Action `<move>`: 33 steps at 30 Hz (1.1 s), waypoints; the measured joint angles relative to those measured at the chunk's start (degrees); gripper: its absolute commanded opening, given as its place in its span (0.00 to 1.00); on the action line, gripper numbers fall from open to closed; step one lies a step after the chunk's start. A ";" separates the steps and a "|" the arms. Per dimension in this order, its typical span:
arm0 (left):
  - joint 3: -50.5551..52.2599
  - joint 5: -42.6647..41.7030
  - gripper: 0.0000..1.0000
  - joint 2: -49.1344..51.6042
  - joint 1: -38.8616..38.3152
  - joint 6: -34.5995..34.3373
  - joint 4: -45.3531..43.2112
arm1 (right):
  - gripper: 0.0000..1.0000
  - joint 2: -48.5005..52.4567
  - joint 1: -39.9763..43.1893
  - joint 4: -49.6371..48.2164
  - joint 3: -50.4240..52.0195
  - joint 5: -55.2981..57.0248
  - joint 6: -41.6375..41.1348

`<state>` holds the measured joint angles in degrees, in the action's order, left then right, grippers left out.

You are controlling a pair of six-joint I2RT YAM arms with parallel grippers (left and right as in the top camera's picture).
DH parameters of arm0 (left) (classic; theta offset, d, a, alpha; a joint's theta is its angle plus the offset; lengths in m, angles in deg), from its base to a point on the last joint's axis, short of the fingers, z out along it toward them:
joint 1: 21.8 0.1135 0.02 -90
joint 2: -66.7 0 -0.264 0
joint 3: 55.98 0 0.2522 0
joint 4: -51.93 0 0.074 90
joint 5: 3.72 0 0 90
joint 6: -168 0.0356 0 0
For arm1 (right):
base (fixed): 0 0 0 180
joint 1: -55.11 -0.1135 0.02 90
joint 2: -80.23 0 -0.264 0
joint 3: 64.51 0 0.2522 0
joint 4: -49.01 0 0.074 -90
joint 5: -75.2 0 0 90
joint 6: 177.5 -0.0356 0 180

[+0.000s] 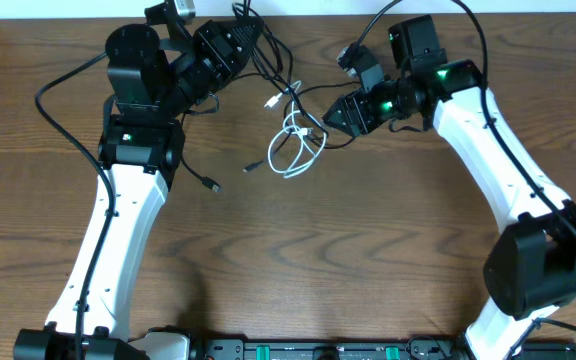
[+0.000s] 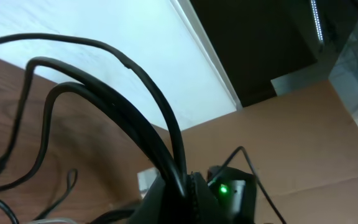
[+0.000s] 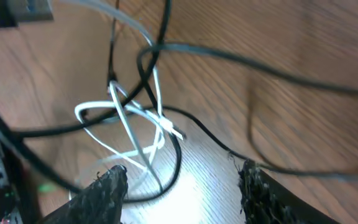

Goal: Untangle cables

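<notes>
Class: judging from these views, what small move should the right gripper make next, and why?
Probably lower and close on the white cable: the right gripper hangs open above its loops, which the black cable crosses.

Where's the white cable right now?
In the overhead view the white cable lies coiled at top centre, tangled with the black cable, just ahead of the right gripper, whose fingers stand open.

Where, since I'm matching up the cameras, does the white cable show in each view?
Overhead: white cable coiled just above centre.
Left wrist: not clearly in it.
Right wrist: looped left of centre.
Shared landmark: the black cable crossing it.
</notes>
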<state>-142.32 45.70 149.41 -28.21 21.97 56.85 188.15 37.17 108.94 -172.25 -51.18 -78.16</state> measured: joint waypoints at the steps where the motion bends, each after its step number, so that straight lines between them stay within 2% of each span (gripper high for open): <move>1: 0.00 -0.28 0.07 0.00 -0.02 -0.42 0.02 | 0.57 0.26 -0.11 -0.44 0.00 -0.50 0.22; 7: 0.00 -1.27 0.07 0.00 0.00 -1.18 0.04 | 0.55 2.23 -1.86 -2.95 0.00 -3.21 1.03; 8: 0.00 -1.33 0.07 0.00 0.00 -1.18 0.04 | 0.52 2.54 -2.10 -3.04 0.00 -3.54 1.09; 11: 0.00 -1.33 0.08 0.00 0.00 -1.14 0.04 | 0.20 4.15 -3.37 -3.17 0.00 -4.39 1.33; 13: 0.00 -1.33 0.07 0.00 0.00 -0.92 0.07 | 0.15 5.07 -3.91 -3.58 0.00 -4.61 1.25; 17: 0.00 -1.33 0.08 0.00 0.00 -0.83 1.03 | 0.20 6.25 -4.17 -6.36 0.02 -4.72 -0.39; 18: 0.00 -1.36 0.07 0.00 0.00 -1.05 1.05 | 0.17 6.27 -4.24 -7.28 0.02 -4.74 -0.79; 20: 0.00 -1.36 0.08 0.00 0.00 -1.22 1.03 | 0.01 6.27 -4.39 -8.35 0.02 -4.55 -1.57; 25: -0.02 -1.51 0.07 0.00 0.00 0.35 3.87 | 0.01 6.27 -6.05 -7.21 0.02 1.49 -4.55; 30: -0.39 6.01 0.07 0.02 -0.02 10.16 21.14 | 0.01 4.94 -4.76 -4.76 0.09 7.13 -7.52; 33: -0.35 10.88 0.07 0.15 0.00 14.84 27.21 | 0.01 1.05 -2.97 -3.78 0.24 9.86 -8.26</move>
<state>-142.67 56.58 149.57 -28.21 36.81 84.06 189.20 34.20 105.16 -172.01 -41.32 -86.42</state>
